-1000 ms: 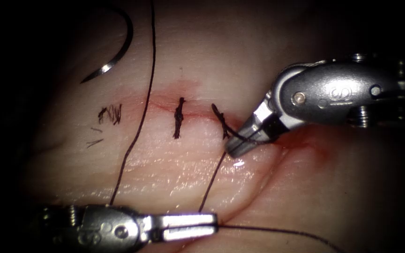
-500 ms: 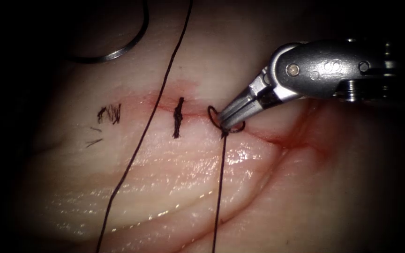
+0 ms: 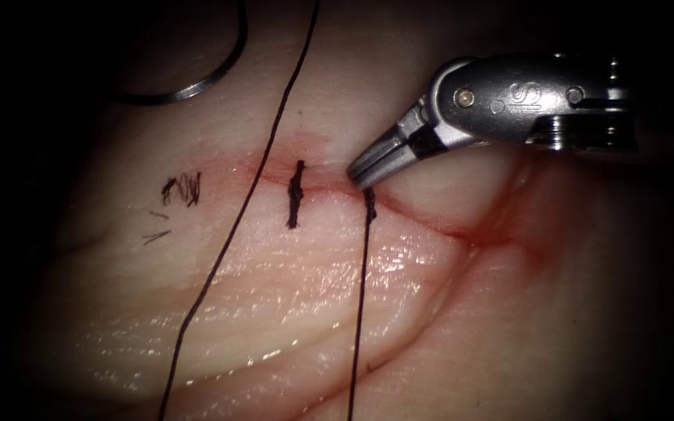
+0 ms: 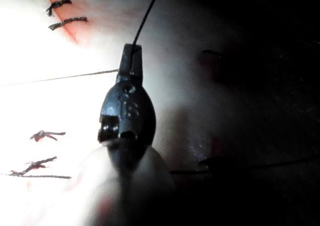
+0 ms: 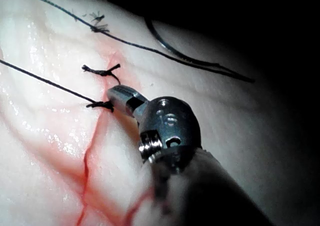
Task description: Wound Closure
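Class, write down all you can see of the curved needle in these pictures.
The needle is a thin, curved piece of grey metal with a bright glint along its lower bend. It lies flat on the tissue above the cut, towards its left end, free of both pincers and not driven into the tissue. Its upper part runs into shadow, so neither its tip nor its eye is clear. In the right wrist view it appears as a dark arc beside a strand of thread.

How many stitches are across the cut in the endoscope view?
3. One frayed stitch at the left, one stitch in the middle, one knot under the right tool, thread trailing down. More may be hidden.
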### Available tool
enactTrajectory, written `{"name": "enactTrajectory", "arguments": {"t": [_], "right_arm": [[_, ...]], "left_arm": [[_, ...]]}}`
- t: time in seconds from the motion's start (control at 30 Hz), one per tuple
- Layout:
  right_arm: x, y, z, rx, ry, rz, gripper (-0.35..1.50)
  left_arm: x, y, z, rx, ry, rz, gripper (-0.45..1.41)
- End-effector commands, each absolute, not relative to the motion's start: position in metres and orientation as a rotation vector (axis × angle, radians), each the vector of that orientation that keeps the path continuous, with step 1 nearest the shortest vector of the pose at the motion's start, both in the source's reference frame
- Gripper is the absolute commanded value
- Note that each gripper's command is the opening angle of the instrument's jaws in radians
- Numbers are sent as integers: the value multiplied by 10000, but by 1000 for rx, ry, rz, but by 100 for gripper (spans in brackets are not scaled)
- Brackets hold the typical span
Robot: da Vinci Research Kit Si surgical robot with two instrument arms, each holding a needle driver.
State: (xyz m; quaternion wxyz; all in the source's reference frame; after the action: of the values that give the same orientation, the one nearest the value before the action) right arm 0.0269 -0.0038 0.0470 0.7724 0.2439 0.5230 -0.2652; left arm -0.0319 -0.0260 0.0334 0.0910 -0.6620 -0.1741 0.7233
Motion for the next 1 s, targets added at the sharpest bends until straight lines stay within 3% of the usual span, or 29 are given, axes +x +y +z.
{"name": "enactTrajectory", "arguments": {"t": [0.03, 0.47, 0.8, 0.93, 0.97, 1.0], "right_arm": [[279, -35, 476, 522, 1128, -568, -35], [277, -15, 489, 451, 1060, -441, -35], [269, -17, 486, 436, 1045, -436, -35], [268, -28, 477, 441, 1106, -413, -35], [267, -32, 472, 436, 1109, -405, 2], [265, -38, 466, 422, 1136, -366, 76]], "left_arm": [[-325, -269, 335, -1990, -560, 2136, -45], [-336, -319, 356, -2018, -869, 2094, -45], [-344, -330, 363, -2029, -956, 2083, -45], [-339, -307, 349, -2027, -878, 2086, -45], [-337, -297, 343, -2038, -830, 2096, -45], [-333, -280, 333, -2059, -772, 2109, -45]]}}
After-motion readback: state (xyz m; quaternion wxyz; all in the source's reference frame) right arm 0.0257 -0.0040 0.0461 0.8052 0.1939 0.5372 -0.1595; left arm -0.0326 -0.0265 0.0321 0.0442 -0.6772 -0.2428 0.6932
